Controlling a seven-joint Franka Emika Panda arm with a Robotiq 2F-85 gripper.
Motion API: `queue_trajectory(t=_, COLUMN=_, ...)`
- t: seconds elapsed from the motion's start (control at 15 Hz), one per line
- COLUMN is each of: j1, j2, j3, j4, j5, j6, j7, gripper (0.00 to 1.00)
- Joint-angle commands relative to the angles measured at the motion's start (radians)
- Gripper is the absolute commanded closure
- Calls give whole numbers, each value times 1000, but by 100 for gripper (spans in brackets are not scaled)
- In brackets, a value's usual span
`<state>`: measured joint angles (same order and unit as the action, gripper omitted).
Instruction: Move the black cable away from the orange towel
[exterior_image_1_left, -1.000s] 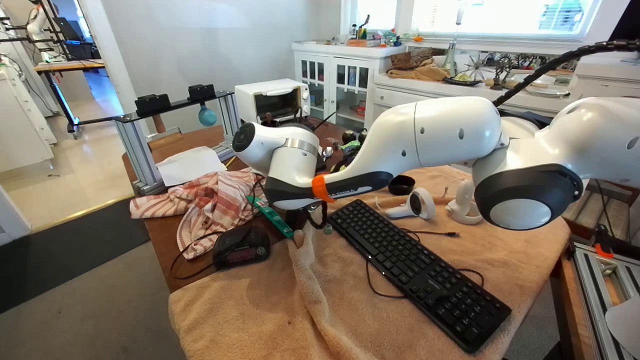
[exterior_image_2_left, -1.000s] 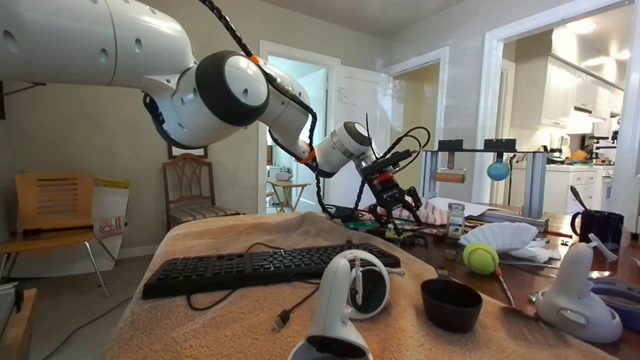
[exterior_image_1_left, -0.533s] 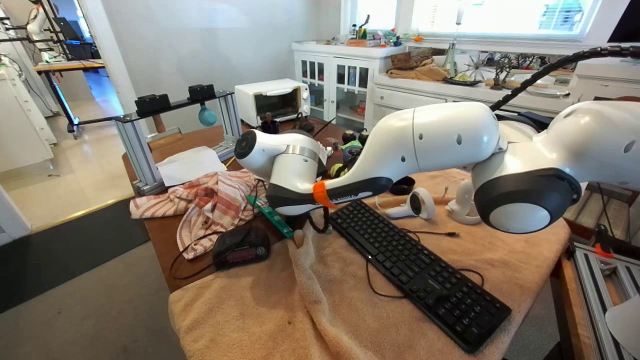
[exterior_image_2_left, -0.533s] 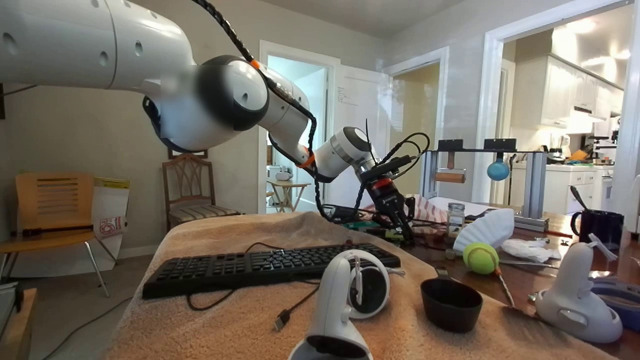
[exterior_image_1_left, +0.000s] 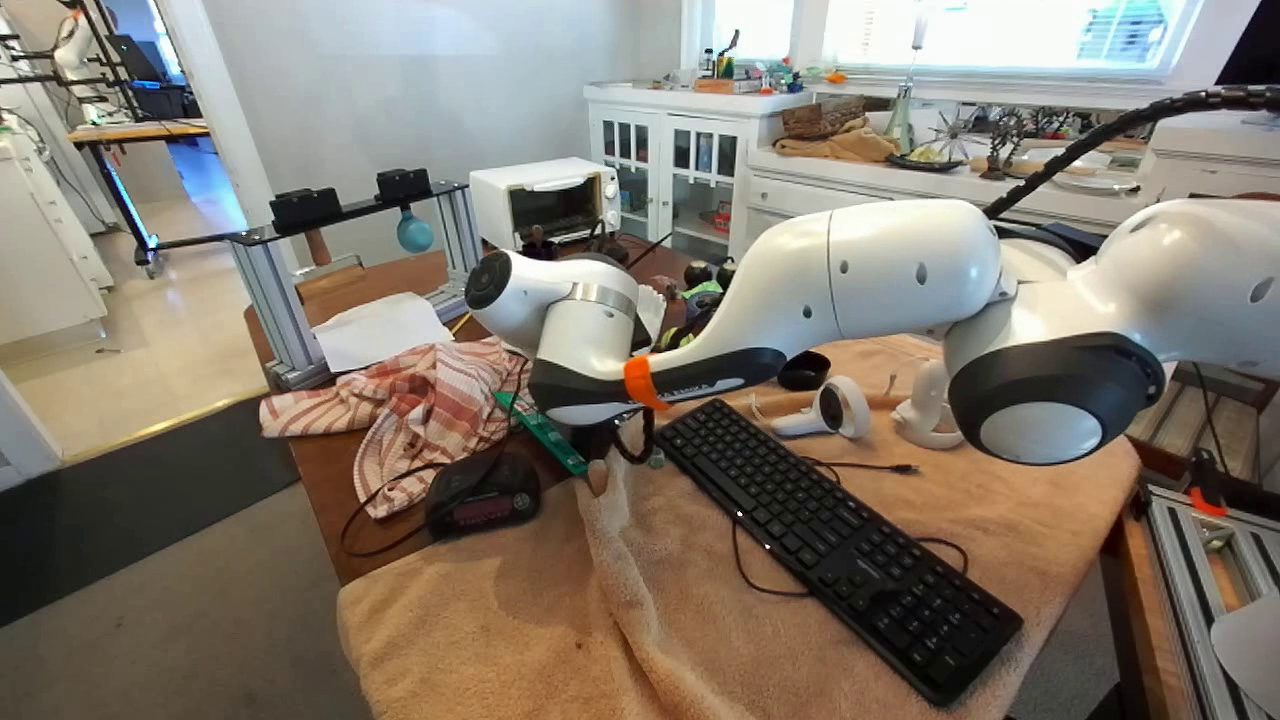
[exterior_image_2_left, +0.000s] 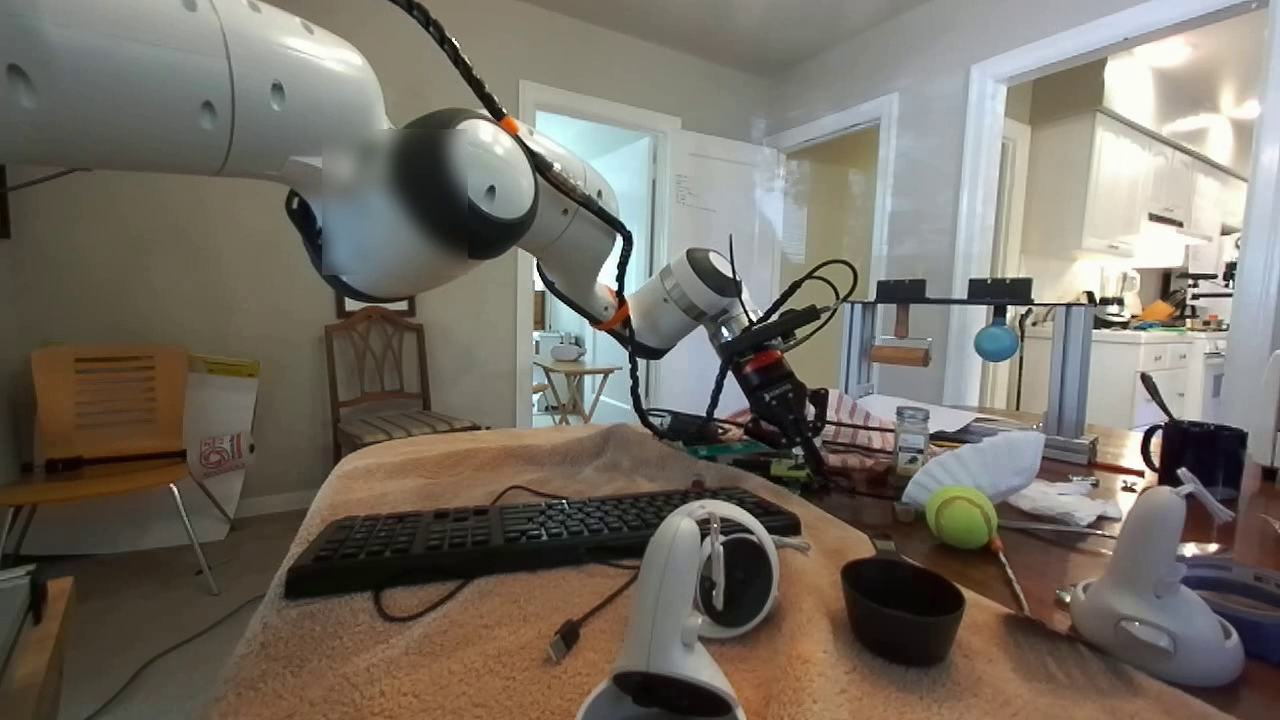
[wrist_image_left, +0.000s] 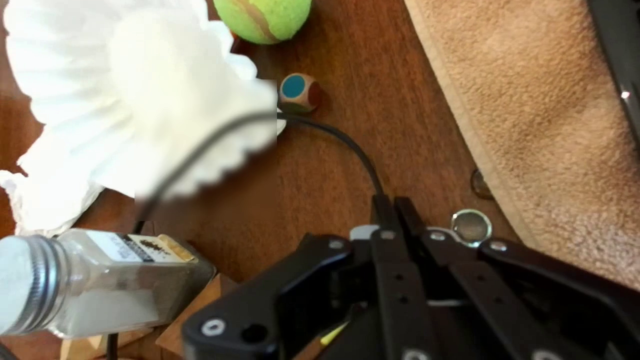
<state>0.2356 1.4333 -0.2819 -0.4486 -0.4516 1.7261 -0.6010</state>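
Pale walls (exterior_image_1_left: 420, 90) and a bright window (exterior_image_1_left: 1000, 40) frame a cluttered brown wooden table (wrist_image_left: 325, 175), partly draped with one orange towel (exterior_image_1_left: 480, 620). One robot gripper (wrist_image_left: 394, 202) hangs low over bare wood just beside the towel, its two black fingers (wrist_image_left: 392, 260) drawn together, with one black cable (wrist_image_left: 350, 142) pinched at the tips. Lettering on the white arm (exterior_image_1_left: 880, 270) behind it, partly cut off, appears to read EMIKA. From the fingertips the cable curves off to the side away from the towel, crosses one white pleated paper filter (wrist_image_left: 165, 65) and disappears behind one upright glass jar (wrist_image_left: 125, 285), whose printed label (wrist_image_left: 145, 247) is too blurred to read. Near the curve sit one small wooden die (wrist_image_left: 294, 90) with a blue spot and one yellow-green tennis ball (wrist_image_left: 265, 20). Two clear round discs (wrist_image_left: 471, 226) lie by the towel's edge. On the towel are one black keyboard (exterior_image_1_left: 840, 547), a dark cord (exterior_image_1_left: 785, 594) looping out from under it, one USB plug (exterior_image_2_left: 563, 642), two white controllers (exterior_image_1_left: 845, 405) and one black cup (exterior_image_2_left: 903, 615). Farther out, in an exterior view, are one red-and-white striped cloth (exterior_image_1_left: 420, 400), one black digital clock (exterior_image_1_left: 510, 490) with an unreadable red display, one white toaster oven (exterior_image_1_left: 550, 200) and one hanging blue ball (exterior_image_1_left: 414, 232). Two wooden-backed chairs (exterior_image_2_left: 110, 440) stand in the background of an exterior view.
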Motion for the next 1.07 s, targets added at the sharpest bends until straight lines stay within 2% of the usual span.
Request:
queue_trajectory(t=0.0, j1=-16, j2=-87, j3=87, j4=-5, j5=67, j6=19, j7=-11, gripper=99)
queue_trajectory(t=0.2, j1=-38, j2=-172, j3=138, j4=-1, j5=122, j6=9, j7=5, gripper=99)
queue_trajectory(t=0.73, j1=-136, j2=-330, j3=201, j4=11, j5=240, j6=54, j7=189, gripper=99)
queue_trajectory(t=1.0, j1=-179, j2=-355, j3=218, j4=22, j5=284, j6=137, j7=305, gripper=99)
